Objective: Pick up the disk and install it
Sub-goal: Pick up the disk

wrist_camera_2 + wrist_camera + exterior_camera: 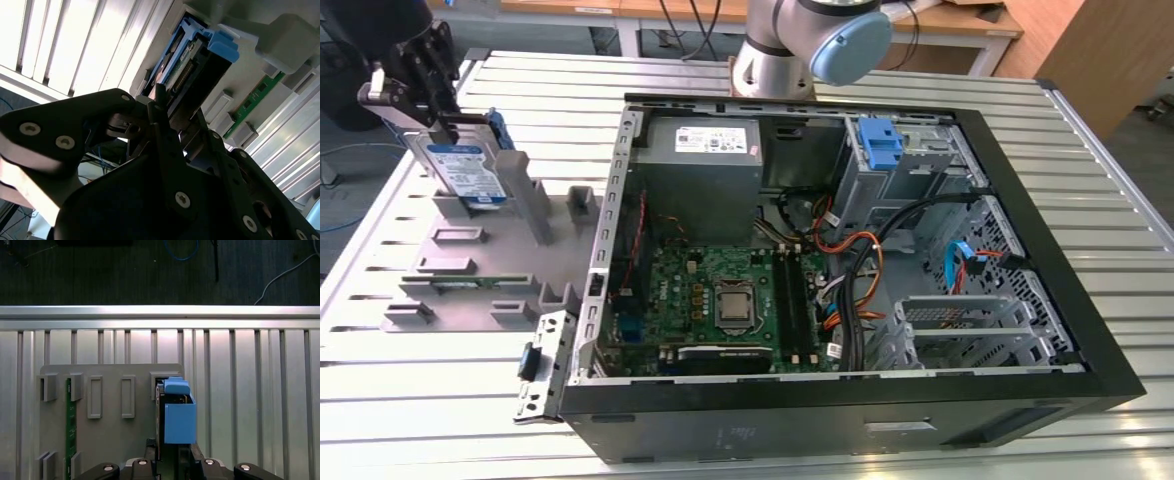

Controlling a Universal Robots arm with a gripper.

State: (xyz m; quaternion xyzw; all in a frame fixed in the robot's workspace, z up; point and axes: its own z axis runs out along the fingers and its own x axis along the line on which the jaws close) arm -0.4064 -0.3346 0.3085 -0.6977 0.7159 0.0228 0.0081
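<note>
The tool point(454, 128) clamps the disk point(467, 172), which stands upright at the grey rack point(470, 262) beside the open computer case point(854, 398): pick-up begun, installation not yet done.

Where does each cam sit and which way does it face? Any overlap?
Exterior view: high off the arm, looking down on table, open computer case, grey fixture; arm and gripper show.
First wrist view: on the wrist, facing down past the gripper onto the disk and fixture.
Second wrist view: on the wrist, along the gripper's links toward the disk's edge.
All share gripper, disk, fixture.
</note>
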